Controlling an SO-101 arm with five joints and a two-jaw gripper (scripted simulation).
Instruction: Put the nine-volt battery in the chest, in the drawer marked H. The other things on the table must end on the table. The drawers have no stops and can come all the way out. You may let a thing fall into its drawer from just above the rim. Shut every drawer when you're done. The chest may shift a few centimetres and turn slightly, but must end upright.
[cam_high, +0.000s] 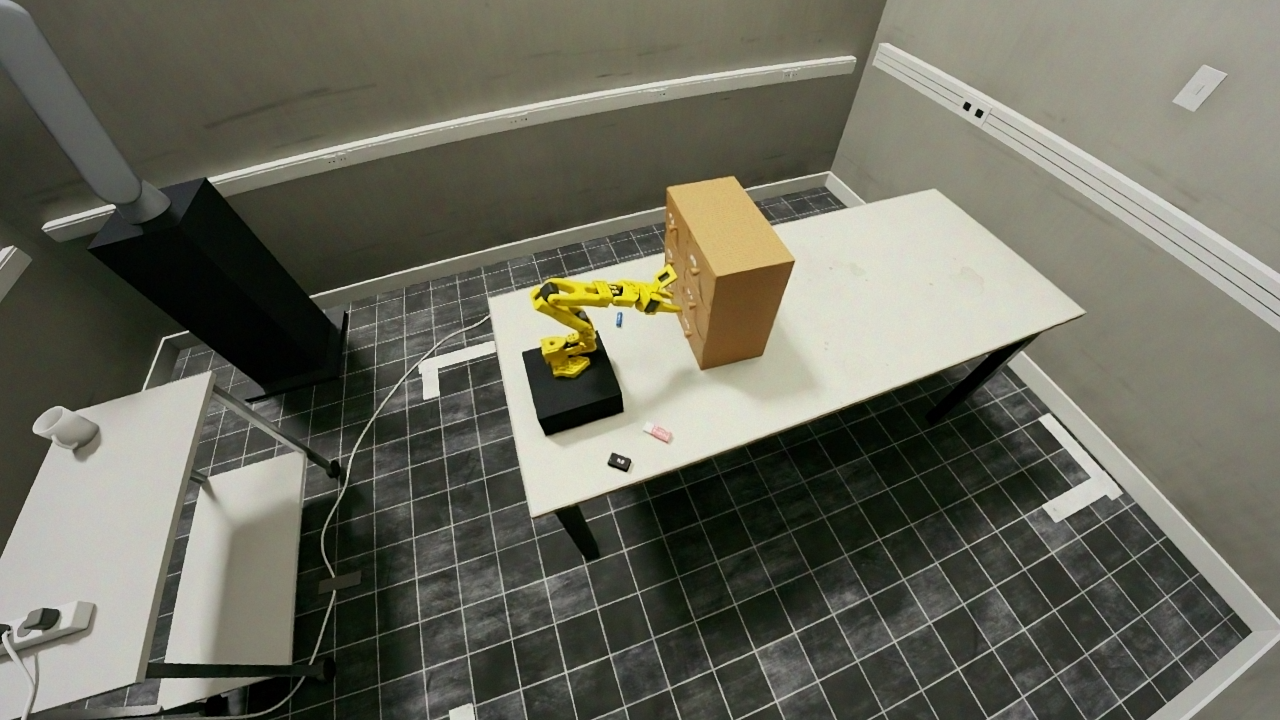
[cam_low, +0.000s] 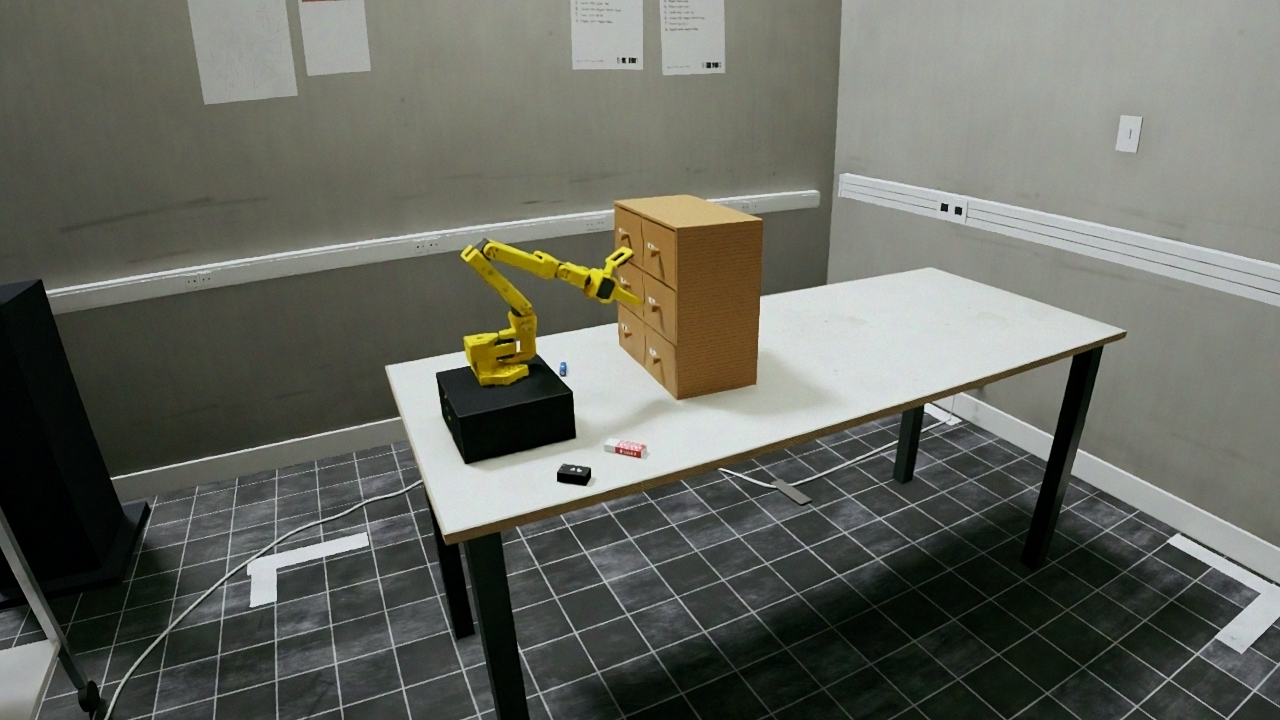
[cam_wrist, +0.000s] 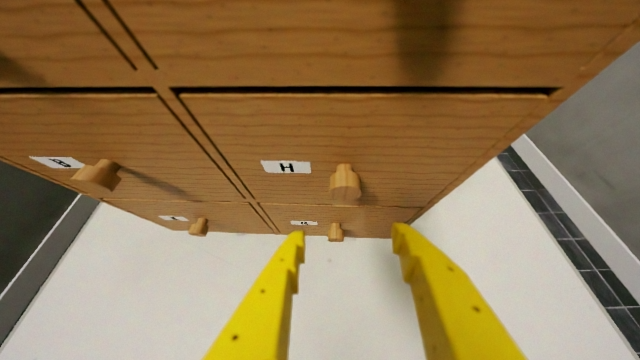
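The black nine-volt battery (cam_high: 618, 462) (cam_low: 573, 474) lies on the table near the front edge. The brown chest (cam_high: 729, 223) (cam_low: 718, 304) stands upright, its drawers looking shut. Drawer H (cam_low: 663, 317) (cam_wrist: 300, 130) is in the middle row of the right column, with a white H label (cam_wrist: 286, 167) and a wooden knob (cam_wrist: 345, 185). My gripper (cam_high: 673, 291) (cam_low: 633, 279) (cam_wrist: 347, 231) is partly open and empty, close in front of the chest. In the wrist view the H knob lies above the fingertips and between them sideways; I see no contact.
A blue cylindrical battery (cam_high: 618, 318) (cam_low: 563, 368) lies on the table between the arm's black base (cam_high: 581, 407) (cam_low: 510, 425) and the chest. A white and pink-red eraser (cam_high: 657, 432) (cam_low: 625, 447) lies near the nine-volt battery. Other knobs (cam_wrist: 102, 173) (cam_wrist: 336, 232) stick out from nearby drawers.
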